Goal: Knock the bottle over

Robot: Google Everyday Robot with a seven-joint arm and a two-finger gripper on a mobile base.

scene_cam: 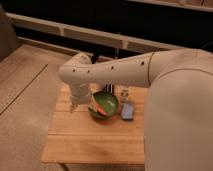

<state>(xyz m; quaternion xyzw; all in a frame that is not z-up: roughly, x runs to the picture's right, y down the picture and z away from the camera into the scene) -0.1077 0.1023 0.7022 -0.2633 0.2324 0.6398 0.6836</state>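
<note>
The clear bottle [125, 93] stands upright on the wooden table [90, 137], near the back edge, just right of the green bowl [103, 105]. My white arm reaches in from the right, above the bottle, and bends down at the table's left side. The gripper [74, 106] hangs at the end of it, high over the table's left part, left of the bowl and well away from the bottle. The arm hides the top of the bottle.
The green bowl holds something orange. A small blue object [128, 111] lies right of the bowl, in front of the bottle. A dark object [107, 89] stands behind the bowl. Carpeted floor surrounds the table; a dark wall with a rail runs behind.
</note>
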